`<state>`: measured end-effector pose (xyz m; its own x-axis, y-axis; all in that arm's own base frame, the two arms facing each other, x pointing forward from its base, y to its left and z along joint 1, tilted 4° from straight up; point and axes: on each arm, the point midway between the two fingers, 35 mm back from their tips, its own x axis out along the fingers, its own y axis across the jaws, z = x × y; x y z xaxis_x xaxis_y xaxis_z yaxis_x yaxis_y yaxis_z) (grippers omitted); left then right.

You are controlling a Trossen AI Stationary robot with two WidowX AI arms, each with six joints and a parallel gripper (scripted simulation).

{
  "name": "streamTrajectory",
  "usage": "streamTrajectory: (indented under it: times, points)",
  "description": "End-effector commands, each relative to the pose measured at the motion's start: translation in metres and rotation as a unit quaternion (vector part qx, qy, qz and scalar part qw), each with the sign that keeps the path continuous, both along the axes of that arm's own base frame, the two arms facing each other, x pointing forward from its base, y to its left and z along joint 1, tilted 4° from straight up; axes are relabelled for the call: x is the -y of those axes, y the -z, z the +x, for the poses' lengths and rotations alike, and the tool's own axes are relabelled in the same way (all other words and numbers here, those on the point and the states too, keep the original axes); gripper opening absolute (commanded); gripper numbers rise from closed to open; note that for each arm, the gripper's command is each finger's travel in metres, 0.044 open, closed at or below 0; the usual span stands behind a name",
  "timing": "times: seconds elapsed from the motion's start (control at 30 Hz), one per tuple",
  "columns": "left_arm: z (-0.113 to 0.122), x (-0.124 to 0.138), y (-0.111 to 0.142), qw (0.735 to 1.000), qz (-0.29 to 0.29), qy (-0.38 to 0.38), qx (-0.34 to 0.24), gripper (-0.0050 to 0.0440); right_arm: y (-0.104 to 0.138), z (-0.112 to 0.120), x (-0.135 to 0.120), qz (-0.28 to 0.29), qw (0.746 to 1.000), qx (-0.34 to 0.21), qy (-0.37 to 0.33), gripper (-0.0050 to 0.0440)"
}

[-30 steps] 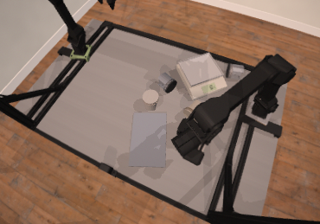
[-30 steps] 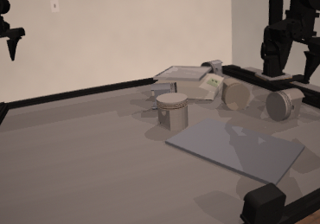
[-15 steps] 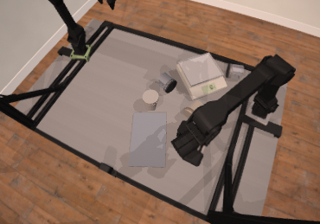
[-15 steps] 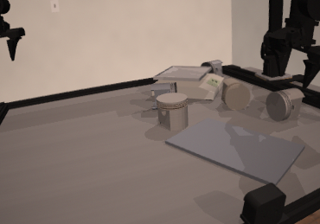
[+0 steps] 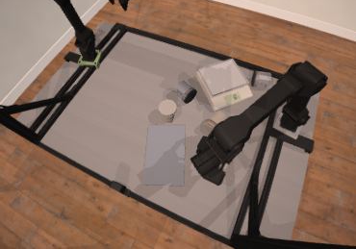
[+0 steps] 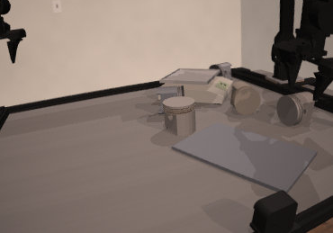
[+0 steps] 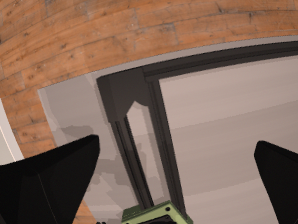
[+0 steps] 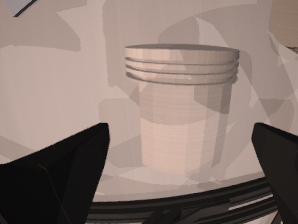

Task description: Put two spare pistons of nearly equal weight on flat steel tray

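Tray (image 5: 165, 155) (image 6: 247, 151) lay flat on the bench (image 5: 96, 112) (image 6: 90, 163) (image 7: 230, 125) (image 8: 50, 100), ready as the landing surface; no piston was on it. The upright piston (image 5: 167, 109) (image 6: 180, 118) stood just beside its edge, crown up, on a stable skirt. The tan piston (image 5: 212, 122) (image 6: 246, 98) (image 8: 285, 22) and the dark-crowned piston (image 5: 187, 92) (image 6: 171, 97) lay on their sides nearer the scale (image 5: 223, 78) (image 6: 191, 76). The far piston (image 5: 263, 79) (image 6: 222, 69) sat behind the scale.

The right hand (image 5: 207, 170) (image 6: 304, 92) (image 8: 184, 132) was released, fingers spread above the ringed piston (image 6: 294, 109) (image 8: 182, 110). That piston lay on its side on the bench, its skirt toward the gap, and the spread appeared sufficient to straddle it. The probable next step was to lower, grip and weigh — looks alone could not establish the matching pair. A careless descent could have rolled the piston. The scale pan carried no piston; its display was too small to read.

The left hand (image 5: 118, 4) (image 6: 13, 50) (image 7: 181, 147) was also released, parked well apart from the pistons — a position that left the work area unobstructed.
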<state>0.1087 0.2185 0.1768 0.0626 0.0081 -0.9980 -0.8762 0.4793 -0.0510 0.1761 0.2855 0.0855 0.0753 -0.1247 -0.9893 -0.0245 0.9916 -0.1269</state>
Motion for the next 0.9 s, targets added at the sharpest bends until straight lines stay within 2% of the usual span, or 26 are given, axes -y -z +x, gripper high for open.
streamTrajectory:
  times: [0.0, 0.87]
  points:
    - [0.0, 0.0, 0.0, 1.0, -0.001, 0.001, 0.001, 0.044, 0.012, 0.0, 0.004, -0.009, 1.0, -0.002, -0.001, 0.0378]
    - [0.0, 0.0, 0.0, 1.0, -0.001, 0.001, 0.001, 0.044, 0.048, 0.003, 0.009, -0.009, 1.0, -0.002, -0.001, 0.0378]
